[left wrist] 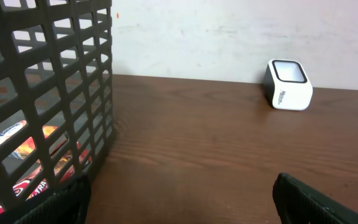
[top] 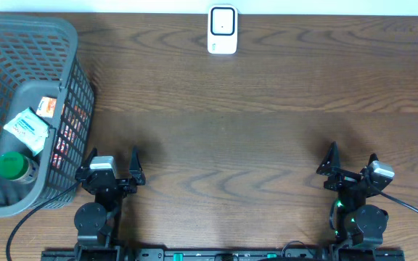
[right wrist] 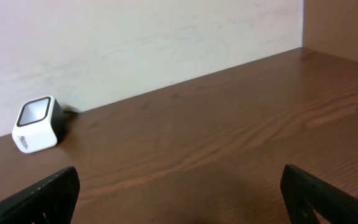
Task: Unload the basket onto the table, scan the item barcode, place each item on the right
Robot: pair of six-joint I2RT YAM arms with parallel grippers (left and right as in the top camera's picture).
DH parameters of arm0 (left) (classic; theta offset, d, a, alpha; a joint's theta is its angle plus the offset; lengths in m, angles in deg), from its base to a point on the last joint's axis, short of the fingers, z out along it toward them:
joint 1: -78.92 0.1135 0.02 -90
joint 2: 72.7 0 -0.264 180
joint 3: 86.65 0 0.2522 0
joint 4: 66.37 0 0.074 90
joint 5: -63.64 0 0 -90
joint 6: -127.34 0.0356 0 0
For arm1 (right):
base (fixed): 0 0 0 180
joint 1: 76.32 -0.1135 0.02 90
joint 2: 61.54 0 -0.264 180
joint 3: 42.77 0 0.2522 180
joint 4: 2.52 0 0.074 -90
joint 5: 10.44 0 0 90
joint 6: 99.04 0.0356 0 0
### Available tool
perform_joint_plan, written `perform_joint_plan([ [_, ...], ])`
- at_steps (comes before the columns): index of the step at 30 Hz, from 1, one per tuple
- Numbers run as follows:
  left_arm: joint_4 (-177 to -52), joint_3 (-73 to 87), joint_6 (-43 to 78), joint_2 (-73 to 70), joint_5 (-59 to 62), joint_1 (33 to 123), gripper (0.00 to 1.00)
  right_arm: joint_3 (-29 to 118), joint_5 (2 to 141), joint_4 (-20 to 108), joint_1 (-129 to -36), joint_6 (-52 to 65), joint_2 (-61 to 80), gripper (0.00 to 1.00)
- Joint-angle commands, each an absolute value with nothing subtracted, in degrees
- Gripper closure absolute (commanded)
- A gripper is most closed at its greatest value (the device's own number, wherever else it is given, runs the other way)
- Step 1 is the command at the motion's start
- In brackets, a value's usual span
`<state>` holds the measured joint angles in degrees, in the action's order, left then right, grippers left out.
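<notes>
A: How do the grippers stand?
B: The left gripper (top: 113,156) is spread wide, holding nothing; the right gripper (top: 352,154) likewise, wide and empty.
A: And the goods?
B: In the basket (top: 70,43) just left of the left gripper: a green-capped bottle (top: 11,165), a white packet (top: 26,127), an orange packet (top: 47,107); the scanner (top: 222,30) stands well ahead, between both grippers.

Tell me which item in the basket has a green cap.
The bottle at the end of the basket nearest the robot; its round cap is green, while the white packet and orange-and-white packet are flat.
</notes>
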<state>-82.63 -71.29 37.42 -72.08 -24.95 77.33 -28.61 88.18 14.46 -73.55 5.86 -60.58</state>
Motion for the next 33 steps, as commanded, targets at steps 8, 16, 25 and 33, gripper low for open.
perform_joint_plan([
  [8, -84.16, -72.66, 38.18, -72.32, -24.87, 77.57, 0.07, -28.7, 88.27, 14.68, -73.36, 6.6, -61.0, 0.01],
  [16, -84.16, -72.66, 38.18, -72.32, -24.87, 77.57, 0.07, -28.7, 88.27, 14.68, -73.36, 6.6, -61.0, 0.01],
  [25, -84.16, -72.66, 38.2, -72.32, -24.89, 77.57, 0.07, -28.7, 88.27, 14.68, -73.36, 6.6, -61.0, 0.01],
  [33, -84.19, -72.66, 38.22, -72.32, -27.31, 77.57, 0.07, -28.7, 88.27, 14.68, -73.36, 6.6, -61.0, 0.01],
])
